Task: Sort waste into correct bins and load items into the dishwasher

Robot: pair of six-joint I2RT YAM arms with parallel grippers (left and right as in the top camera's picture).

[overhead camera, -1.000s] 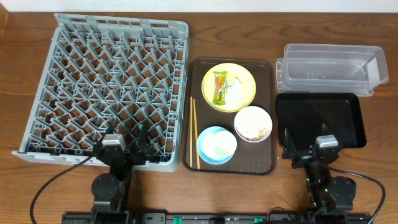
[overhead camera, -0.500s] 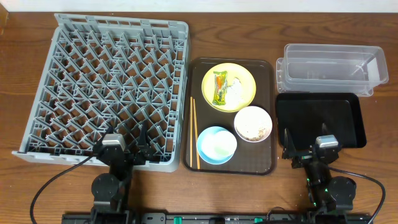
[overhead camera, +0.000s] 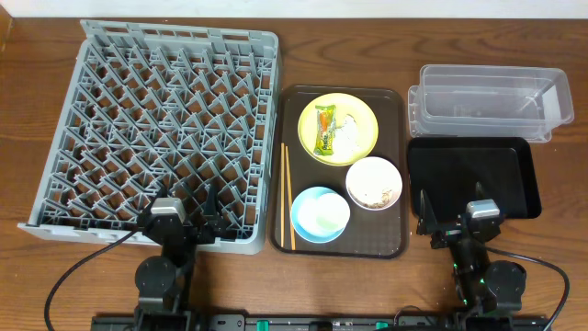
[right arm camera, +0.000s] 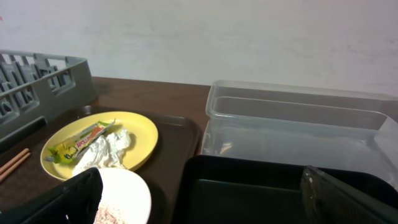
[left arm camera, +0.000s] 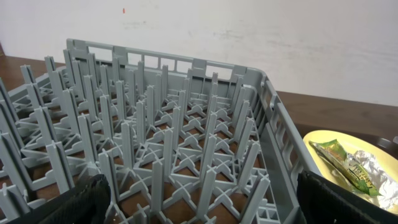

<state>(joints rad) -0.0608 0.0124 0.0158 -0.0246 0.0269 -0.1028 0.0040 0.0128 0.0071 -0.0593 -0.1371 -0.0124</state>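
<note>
Underneath, brown wooden table (overhead camera: 32, 271); behind, white wall (right arm camera: 249, 37).

White bowl (right arm camera: 130, 190) cut by right wrist view's lower edge, yellow plate (left arm camera: 364, 143) cropped in left wrist view

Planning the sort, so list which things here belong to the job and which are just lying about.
Job:
grey dish rack
yellow plate
snack wrapper
crumpled tissue
white bowl
crumbs
light-blue bowl
chopsticks
clear tub
black tray

Just there:
dark-brown serving tray
wooden table
</note>
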